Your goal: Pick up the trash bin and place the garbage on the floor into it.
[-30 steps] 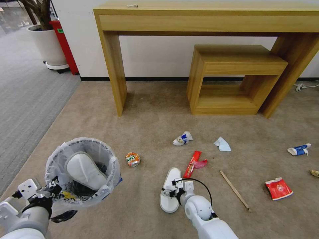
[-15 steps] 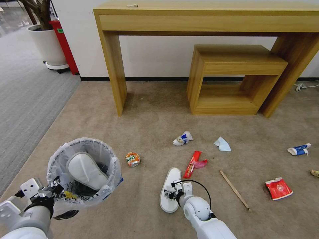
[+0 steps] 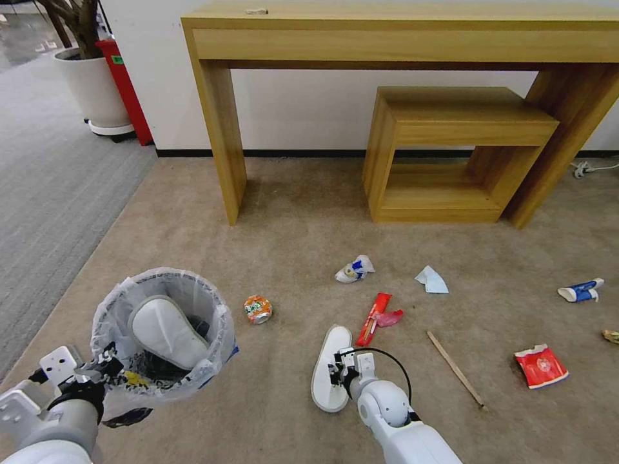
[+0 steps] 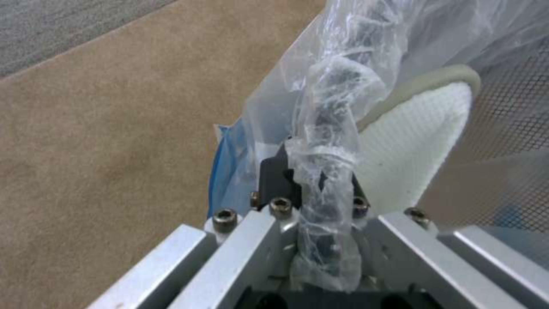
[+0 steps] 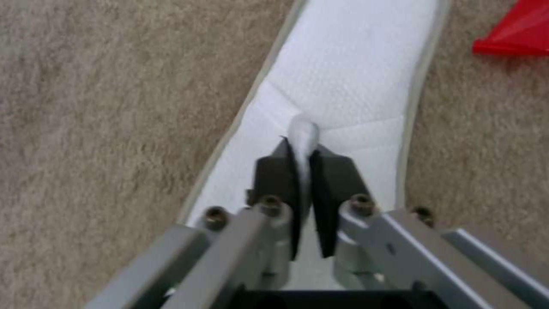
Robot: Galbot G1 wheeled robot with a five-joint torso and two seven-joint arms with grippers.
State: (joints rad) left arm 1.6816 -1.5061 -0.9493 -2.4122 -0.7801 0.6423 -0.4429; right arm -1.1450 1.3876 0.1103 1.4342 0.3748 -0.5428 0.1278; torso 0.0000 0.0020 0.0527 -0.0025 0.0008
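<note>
Wooden desk [image 3: 400, 38] and low wooden shelf [image 3: 451, 154] by the wall, tan carpet [image 3: 290, 219], bag-lined trash bin [image 3: 161, 335] with a slipper [image 3: 164, 332] inside, rim clenched by left gripper [image 3: 103, 362], white slipper [image 3: 329, 377] on the carpet, strap pinched by right gripper [image 5: 302, 171], crushed can [image 3: 258, 309], red wrapper [image 3: 374, 317], stick [image 3: 455, 368] scattered nearby

The left gripper [image 4: 309, 171] is clamped on the bunched plastic-lined rim of the trash bin [image 4: 332, 98]. A white slipper [image 4: 411, 141] is seen inside the bin; beige floor [image 4: 103, 128] lies alongside.
</note>
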